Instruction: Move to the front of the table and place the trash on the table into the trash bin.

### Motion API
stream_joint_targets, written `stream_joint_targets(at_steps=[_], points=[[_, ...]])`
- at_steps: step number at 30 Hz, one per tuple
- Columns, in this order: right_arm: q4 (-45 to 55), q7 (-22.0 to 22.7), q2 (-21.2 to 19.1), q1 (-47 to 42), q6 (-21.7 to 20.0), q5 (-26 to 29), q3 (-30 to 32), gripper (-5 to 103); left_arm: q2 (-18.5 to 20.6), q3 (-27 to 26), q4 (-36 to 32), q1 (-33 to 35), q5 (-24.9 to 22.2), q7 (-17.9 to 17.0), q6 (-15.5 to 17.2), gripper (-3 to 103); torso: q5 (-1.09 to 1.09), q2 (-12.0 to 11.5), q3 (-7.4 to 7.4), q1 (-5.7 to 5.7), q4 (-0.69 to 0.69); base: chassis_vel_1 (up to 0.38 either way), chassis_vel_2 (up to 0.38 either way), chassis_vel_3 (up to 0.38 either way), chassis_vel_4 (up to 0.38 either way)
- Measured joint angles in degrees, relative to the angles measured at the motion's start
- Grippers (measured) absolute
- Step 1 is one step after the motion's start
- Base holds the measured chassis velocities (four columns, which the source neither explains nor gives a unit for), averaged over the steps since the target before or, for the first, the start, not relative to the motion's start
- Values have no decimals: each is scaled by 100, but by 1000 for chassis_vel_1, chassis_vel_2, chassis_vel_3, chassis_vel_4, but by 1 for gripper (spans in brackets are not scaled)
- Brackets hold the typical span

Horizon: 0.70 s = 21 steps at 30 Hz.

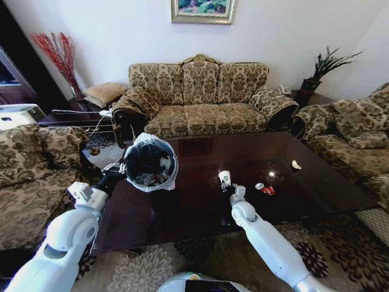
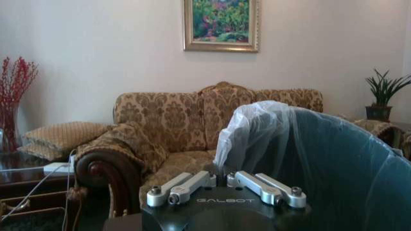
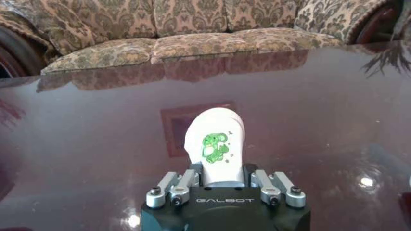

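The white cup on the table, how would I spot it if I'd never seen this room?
Find the dark glossy table in front of the patterned sofa. Near its middle, the right gripper is shut on the white paper cup. Unlike the red wrapper and pale scrap nearby, it bears a small green cartoon print.

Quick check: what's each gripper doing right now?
Left gripper: shut on the trash bin, held up.
Right gripper: shut on the white paper cup.
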Motion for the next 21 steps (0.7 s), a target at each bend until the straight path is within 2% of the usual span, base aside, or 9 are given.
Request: stream_joint_targets(at_steps=[2, 8, 11, 14, 15, 17, 18, 19, 21], points=[[11, 44, 3, -11, 0, -11, -12, 30, 11, -16, 13, 2, -3, 19, -32, 3, 0, 0, 0, 0, 0, 0, 0, 0, 0], [127, 207, -33, 1, 17, -76, -28, 30, 16, -28, 26, 20, -11, 44, -102, 3, 2, -1, 2, 0, -2, 0, 0, 0, 0], [465, 269, -140, 60, 61, -283, -27, 30, 18, -30, 26, 27, -30, 45, -117, 3, 3, -2, 2, 1, -3, 0, 0, 0, 0], [1507, 241, -577, 427, 67, -273, -186, 30, 21, 2, 26, 42, -22, 53, -121, 3, 4, -2, 2, 1, -3, 0, 0, 0, 0], [1507, 241, -577, 427, 67, -273, -186, 30, 21, 2, 26, 42, -22, 53, -121, 3, 4, -2, 2, 1, -3, 0, 0, 0, 0], [2272, 116, -915, 902, -37, 56, -356, 30, 4, 66, 34, 24, 14, 59, -121, 3, -2, -1, 1, 1, 0, 0, 0, 0, 0], [2710, 5, -1160, 1305, -134, 461, -518, 30, -11, 110, 37, 2, 42, 59, -113, 3, -1, -2, 1, 1, 0, 0, 0, 0, 0], [2710, 5, -1160, 1305, -134, 461, -518, 30, -11, 110, 37, 2, 42, 59, -113, 3, -1, -2, 1, 1, 0, 0, 0, 0, 0], [3268, -314, -1497, 2032, -267, 1210, -803, 29, -40, 190, 37, -35, 96, 59, -66, 3, -2, -2, 1, 1, -1, 0, 0, 0, 0]])
